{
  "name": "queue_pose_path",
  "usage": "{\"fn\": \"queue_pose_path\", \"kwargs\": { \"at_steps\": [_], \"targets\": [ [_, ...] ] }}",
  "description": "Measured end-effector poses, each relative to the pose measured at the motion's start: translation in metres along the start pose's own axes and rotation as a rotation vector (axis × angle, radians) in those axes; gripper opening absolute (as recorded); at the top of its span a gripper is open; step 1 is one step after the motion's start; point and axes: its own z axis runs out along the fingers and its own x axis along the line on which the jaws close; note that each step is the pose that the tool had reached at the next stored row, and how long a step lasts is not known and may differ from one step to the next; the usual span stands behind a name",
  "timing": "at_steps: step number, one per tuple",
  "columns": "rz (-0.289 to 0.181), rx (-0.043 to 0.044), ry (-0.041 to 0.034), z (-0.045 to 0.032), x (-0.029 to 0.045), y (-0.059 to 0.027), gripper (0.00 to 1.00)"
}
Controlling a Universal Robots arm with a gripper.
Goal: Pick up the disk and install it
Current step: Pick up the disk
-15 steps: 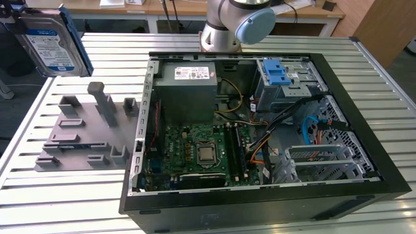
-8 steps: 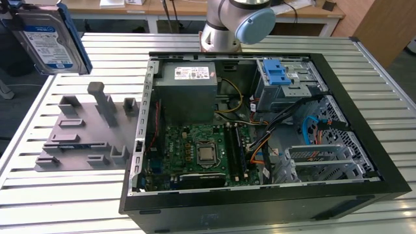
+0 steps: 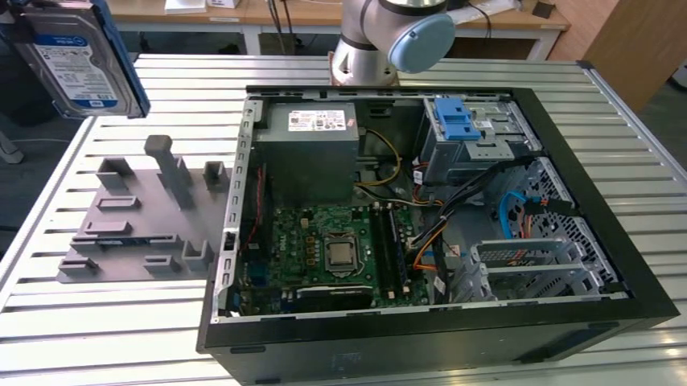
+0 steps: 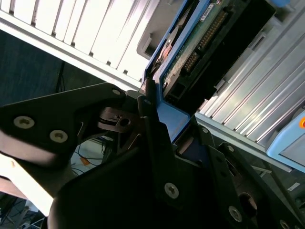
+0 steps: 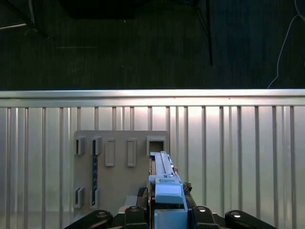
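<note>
Silver with a white-and-blue label and blue side rails, the disk [image 3: 80, 56] hangs upright and slightly tilted at the exterior view's upper left. It is off the table [image 3: 129, 88], and its upper end is cut off by the frame, so what holds it there cannot be made out. It sits well apart from the open computer case [image 3: 429, 342]. Between the two lies a grey tray [image 3: 118, 241] of upright pegs and pockets. Inside the case sit a grey power supply box [image 3: 311, 157], a green circuit board [image 3: 333, 241], a blue-topped drive bay [image 3: 459, 121] and loose cables [image 3: 504, 209] that cross the space below the bay. The arm [image 3: 387, 36] rises behind the case, its top cropped. In the second wrist view the gripper [image 4: 171, 114] is closed on the disk [image 4: 205, 43]. Its black fingers [image 4: 155, 143] press from both sides on the blue rail [image 4: 174, 121], which hides the contact faces. The disk's green underside and connector pins show, though its far end is cut off. A pale blue shape [image 4: 290, 138] beside the table slats [image 4: 248, 95] is cropped and hard to identify. In the first wrist view the disk [image 5: 162, 167] appears edge-on, held in the gripper [image 5: 167, 207], whose body is mostly out of frame. The disk covers part of the tray [image 5: 121, 191], reaching to just below one of its pockets, and it is well above the tray. Beyond the table [image 5: 238, 143] lies a dark floor [image 5: 143, 47].
</note>
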Motion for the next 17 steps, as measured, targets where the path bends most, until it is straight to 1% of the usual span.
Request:
{"fn": "queue_pose_path", "kwargs": {
  "at_steps": [17],
  "targets": [
    [0.0,-0.0001,0.0,-0.0148,0.0,0.0002,0.36]
  ]
}}
